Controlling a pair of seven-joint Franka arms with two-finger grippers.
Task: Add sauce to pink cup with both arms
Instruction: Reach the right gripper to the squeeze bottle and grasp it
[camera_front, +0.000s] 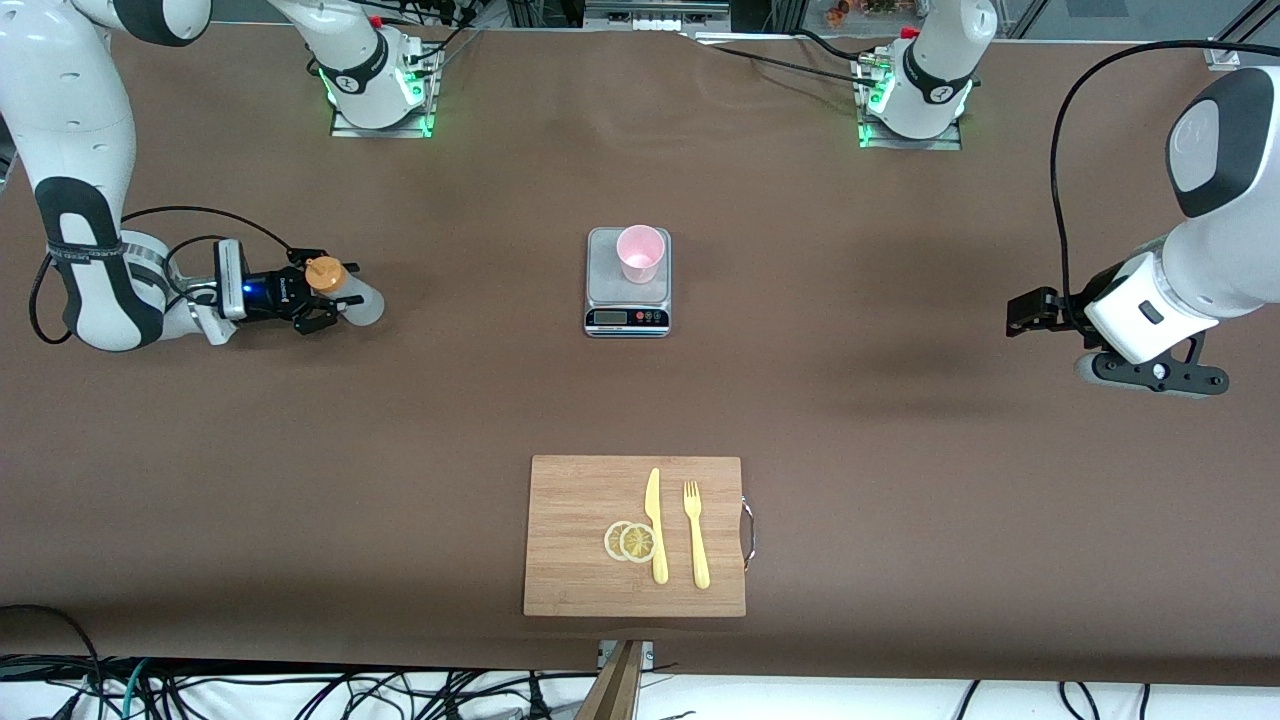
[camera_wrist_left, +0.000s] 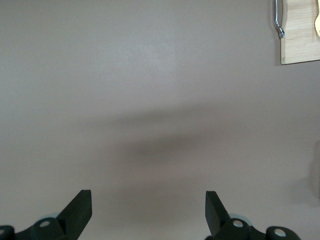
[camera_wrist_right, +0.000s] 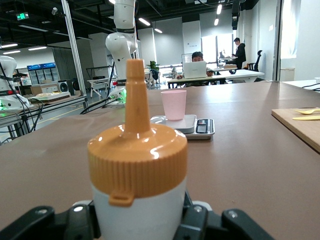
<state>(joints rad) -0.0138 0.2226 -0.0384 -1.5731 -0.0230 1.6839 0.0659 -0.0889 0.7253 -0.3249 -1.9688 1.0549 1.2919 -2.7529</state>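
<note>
Brown table covering (camera_front: 800, 400), front view: right gripper (camera_front: 322, 297) low at the right arm's end of the table, fingers clamped on the sauce (camera_front: 340, 290), bottle upright with its orange cap showing; pink cup (camera_front: 640, 253) standing empty on a small kitchen scale (camera_front: 627, 300) at mid-table, well apart from the bottle; left gripper (camera_front: 1030, 312) waiting over bare covering toward the left arm's end; bamboo cutting board (camera_front: 570, 535) nearer the camera than the scale, bearing two lemon slices (camera_front: 630, 541), a yellow knife (camera_front: 655, 525) and a yellow fork (camera_front: 695, 533); left wrist view: left gripper's fingers (camera_wrist_left: 80, 210) spread wide with nothing between them, one corner of the board (camera_wrist_left: 300, 45) with its metal handle in sight; right wrist view: sauce (camera_wrist_right: 137, 165) filling the foreground between the fingers, cup (camera_wrist_right: 173, 104) and scale (camera_wrist_right: 192, 125) ahead on the table; risks, as judged: cup is light and unsteadied, so a nozzle touch could tip it off the scale; a hard squeeze could spatter sauce on the platform; writing: scale display and buttons too small to read, no brand legible anywhere
</note>
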